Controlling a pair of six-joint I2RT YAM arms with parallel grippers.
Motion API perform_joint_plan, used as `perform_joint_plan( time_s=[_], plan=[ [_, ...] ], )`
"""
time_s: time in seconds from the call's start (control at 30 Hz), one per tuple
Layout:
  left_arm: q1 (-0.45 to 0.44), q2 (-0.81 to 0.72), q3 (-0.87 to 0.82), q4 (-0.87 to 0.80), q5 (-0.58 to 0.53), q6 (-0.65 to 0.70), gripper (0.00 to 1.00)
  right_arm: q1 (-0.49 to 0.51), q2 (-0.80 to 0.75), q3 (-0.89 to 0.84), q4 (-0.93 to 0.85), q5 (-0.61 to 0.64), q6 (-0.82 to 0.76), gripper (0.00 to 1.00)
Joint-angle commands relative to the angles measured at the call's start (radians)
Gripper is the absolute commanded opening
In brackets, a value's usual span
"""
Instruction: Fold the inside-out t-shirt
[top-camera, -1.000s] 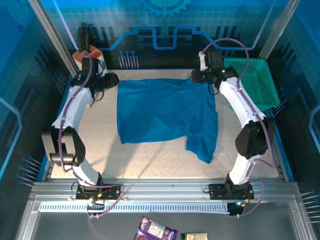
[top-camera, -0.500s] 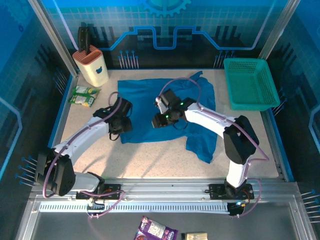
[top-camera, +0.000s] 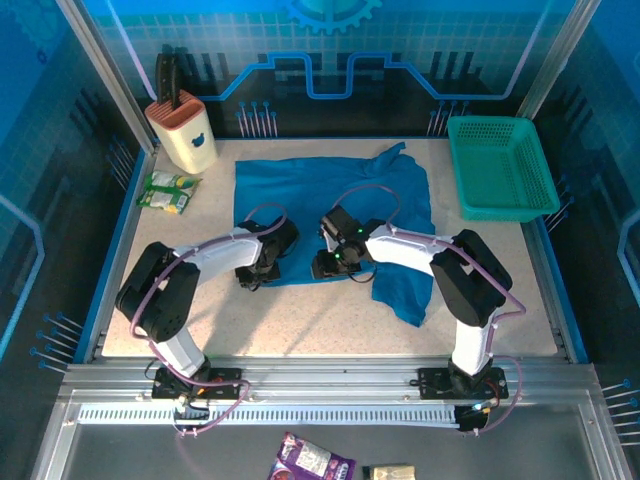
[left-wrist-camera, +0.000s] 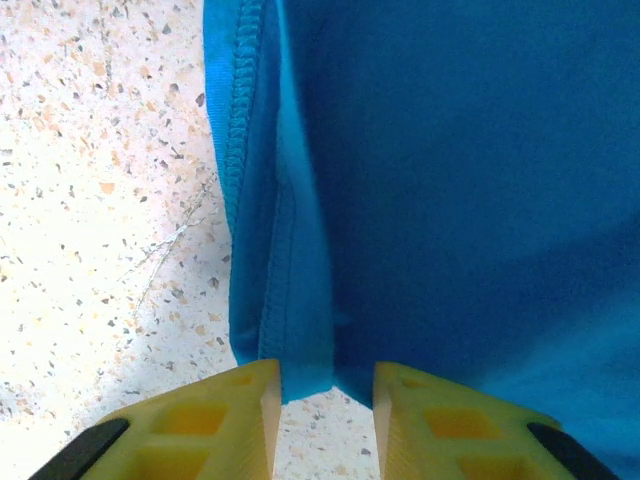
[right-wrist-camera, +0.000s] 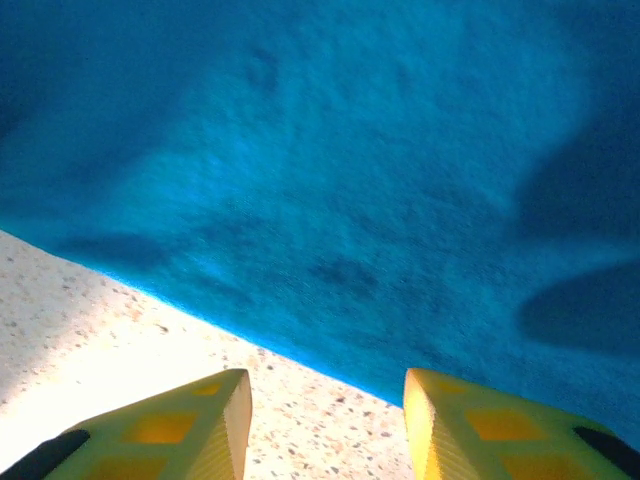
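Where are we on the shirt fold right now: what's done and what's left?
Done: the t-shirt lies spread mostly flat on the table. In hand: both hands are at its near hem. The left hand straddles the seamed edge and has not yet closed. The right hand is open, just short of the hem. Left: every fold, since no part of the shirt is doubled over yet.
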Motion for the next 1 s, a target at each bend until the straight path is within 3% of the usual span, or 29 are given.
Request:
perform_joint_plan(
  time_s=[0.0,0.53,0.97],
  plan=[
    [-0.007,0.025,0.03,-0.037,-0.047,-0.028,0.32,-0.004,0.007,-0.029,0.011,0.019,0.04,0.45],
    [0.015,0.041,0.011,-0.041,-0.064,-0.001,0.27,-0.034,0.004,-0.081,0.002,0.057,0.037,0.44],
    [0.029,-0.069,0.023,-0.056,-0.061,0.04,0.0,-0.063,0.003,-0.11,0.001,0.075,0.03,0.43]
  ],
)
